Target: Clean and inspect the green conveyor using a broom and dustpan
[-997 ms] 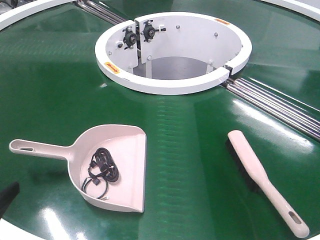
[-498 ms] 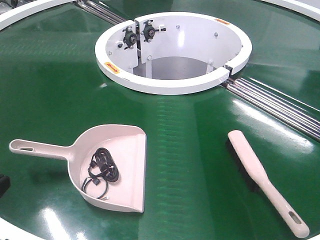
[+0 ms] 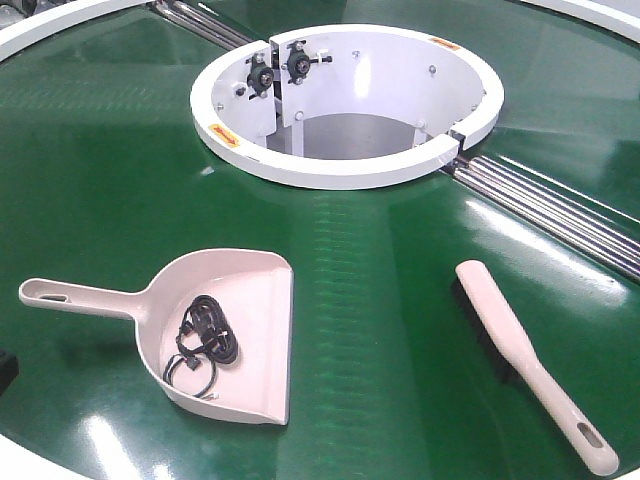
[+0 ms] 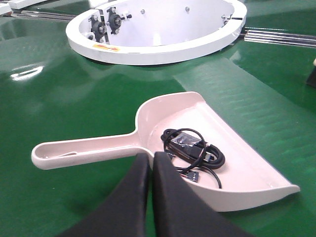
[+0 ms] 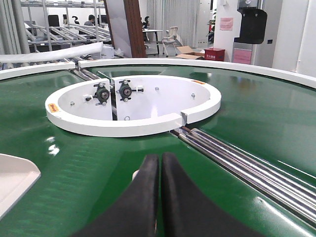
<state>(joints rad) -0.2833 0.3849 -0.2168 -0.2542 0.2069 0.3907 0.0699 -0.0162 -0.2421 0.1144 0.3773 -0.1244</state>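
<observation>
The dustpan (image 3: 250,300) lies on the green conveyor (image 3: 380,300), handle to the left, with a coiled black cable (image 3: 205,340) in its scoop. The broom (image 3: 520,350) lies flat to the right, handle toward the front. In the left wrist view my left gripper (image 4: 151,156) is shut and empty, its tips just short of where the handle meets the dustpan (image 4: 197,118); the cable (image 4: 192,148) shows there too. Only a dark sliver of it (image 3: 5,365) shows in the front view. My right gripper (image 5: 159,157) is shut and empty above the belt, with a beige tip of the broom (image 5: 136,174) beside it.
The white ring-shaped hub (image 3: 345,165) stands at the belt's centre with bearings on its inner wall. Silver rollers (image 3: 560,210) run from the hub to the right, and more at the back left. A white rim (image 3: 40,30) edges the belt. The dustpan's corner (image 5: 15,177) shows left in the right wrist view.
The dark left gripper at the front view's left edge has drawn back to the left, leaving only a sliver. Dustpan, cable and broom have not moved.
</observation>
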